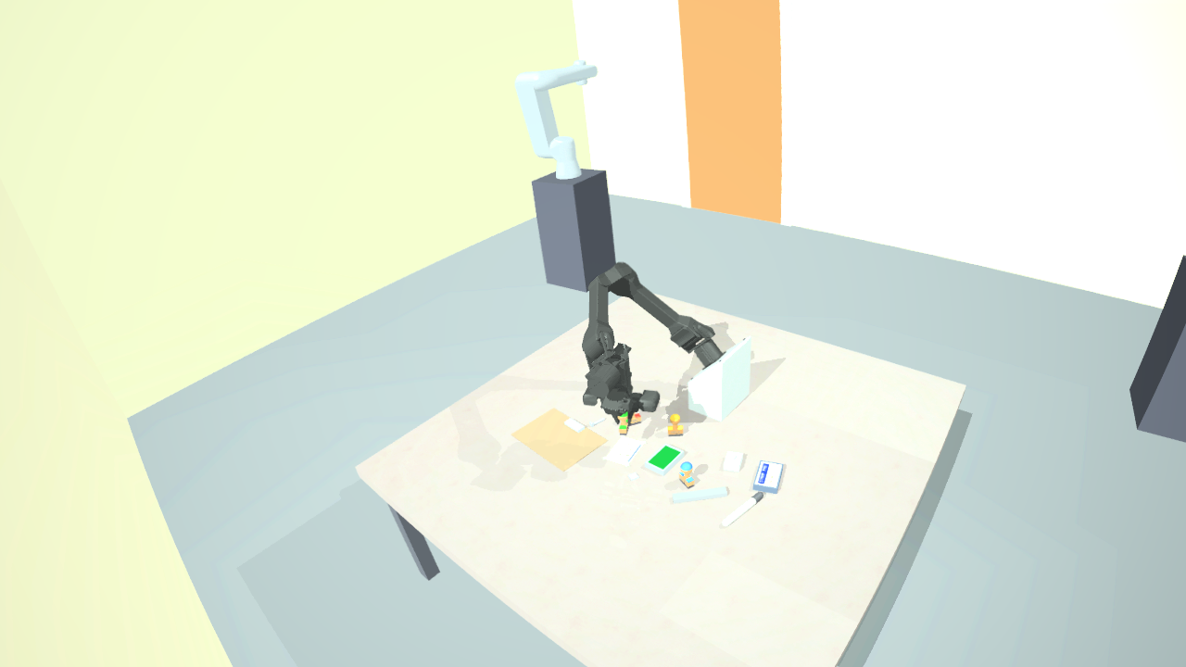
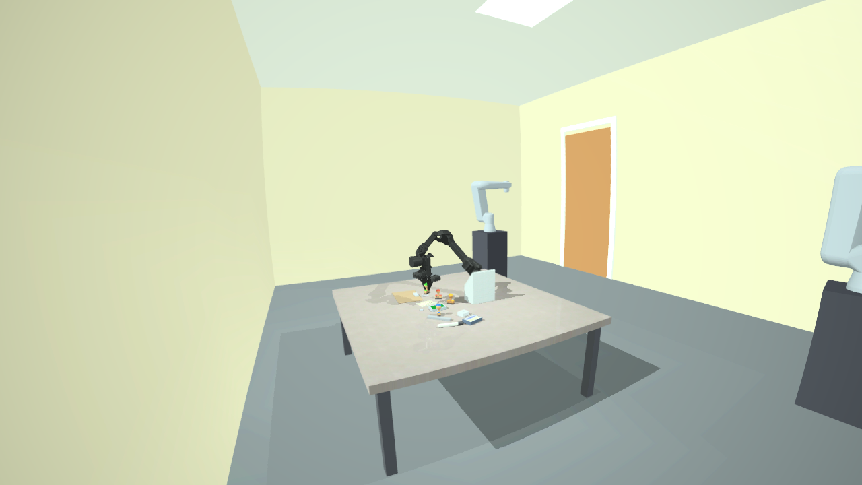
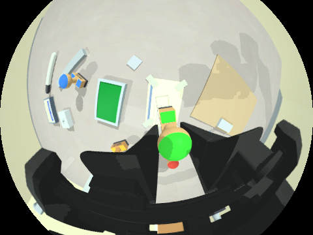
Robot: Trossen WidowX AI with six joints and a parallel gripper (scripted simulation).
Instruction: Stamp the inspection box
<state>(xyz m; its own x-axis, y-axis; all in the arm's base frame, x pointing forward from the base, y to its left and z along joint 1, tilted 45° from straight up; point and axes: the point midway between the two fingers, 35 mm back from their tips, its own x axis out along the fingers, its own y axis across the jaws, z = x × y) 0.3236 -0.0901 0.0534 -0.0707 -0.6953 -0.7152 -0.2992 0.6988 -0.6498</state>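
Note:
My gripper [image 1: 624, 413] [image 2: 425, 285] [image 3: 169, 127] is shut on the green-topped stamp [image 1: 624, 426] [image 2: 425, 289] [image 3: 175, 146] and holds it upright, with its base in front of part of the card in the wrist view. Its lettering is not readable, and its height above the card is hard to tell. The white card [image 1: 618, 453] [image 3: 174, 89] is held by tape corners. The visible upper part of its outlined box [image 3: 162, 96] looks blank; the stamp hides the rest. The green ink pad [image 1: 663, 458] [image 3: 110, 102] lies beside the card.
A red-topped stamp [image 1: 637, 417] [image 3: 173, 164] is just behind the held one. A yellow stamp [image 1: 675, 425] [image 3: 119, 146] and a blue stamp [image 1: 687, 475] [image 3: 64, 81] stand near the pad. A tan sheet [image 1: 551, 439] [image 3: 225, 91], white stand [image 1: 729, 385], marker [image 1: 738, 511] and blue-white box [image 1: 768, 476] also lie around.

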